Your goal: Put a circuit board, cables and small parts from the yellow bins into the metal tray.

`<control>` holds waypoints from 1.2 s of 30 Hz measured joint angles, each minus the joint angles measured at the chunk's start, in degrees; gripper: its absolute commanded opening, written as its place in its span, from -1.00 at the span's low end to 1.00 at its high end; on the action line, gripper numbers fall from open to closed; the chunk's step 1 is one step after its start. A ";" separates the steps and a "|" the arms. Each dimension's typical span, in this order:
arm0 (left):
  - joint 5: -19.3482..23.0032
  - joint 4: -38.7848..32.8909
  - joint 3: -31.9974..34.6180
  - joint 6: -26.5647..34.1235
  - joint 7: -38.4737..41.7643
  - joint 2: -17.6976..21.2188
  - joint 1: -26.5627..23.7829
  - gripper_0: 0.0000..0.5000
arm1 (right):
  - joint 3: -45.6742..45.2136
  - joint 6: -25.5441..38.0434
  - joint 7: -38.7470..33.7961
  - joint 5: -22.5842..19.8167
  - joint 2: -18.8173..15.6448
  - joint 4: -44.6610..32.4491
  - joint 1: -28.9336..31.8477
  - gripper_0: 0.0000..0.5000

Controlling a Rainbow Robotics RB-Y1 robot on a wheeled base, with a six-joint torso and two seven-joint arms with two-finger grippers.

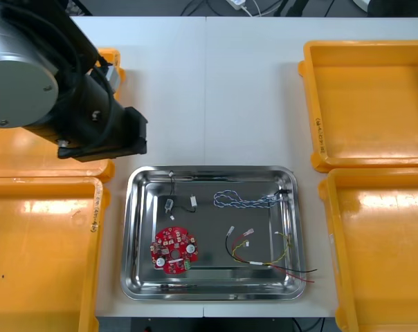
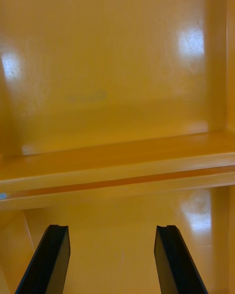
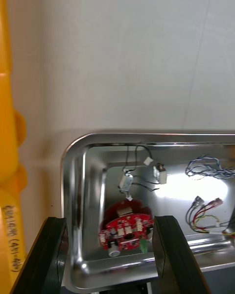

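Now both tools gape empty, left tool (image 3: 110,219) near the tray's (image 1: 131,235) 10 o'clock corner, right tool (image 2: 111,228) over a bin (image 2: 117,78), board (image 1: 174,250) at the tray's 7 o'clock; the red-yellow cable (image 1: 264,261) overhanging at 4 o'clock might snag and drag out.

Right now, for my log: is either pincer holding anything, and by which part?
Nothing held: left pincer open by the metal tray, right pincer open over a yellow bin.

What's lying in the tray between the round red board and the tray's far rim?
Two small metal parts with a thin black cable, seen in the front and left wrist views.
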 measured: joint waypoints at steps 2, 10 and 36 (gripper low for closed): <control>0.81 -0.66 1.77 0.00 -2.49 1.18 1.62 1.00 | 0.00 0.00 0.00 0.00 0.00 0.00 0.00 1.00; 4.20 -1.91 9.75 0.03 -8.54 5.55 7.74 1.00 | -0.01 0.00 0.00 -0.01 0.00 -0.01 0.00 1.00; 2.33 -1.88 30.47 0.07 -24.93 8.83 21.94 1.00 | -0.02 0.00 0.00 -0.01 -0.01 -0.01 0.00 1.00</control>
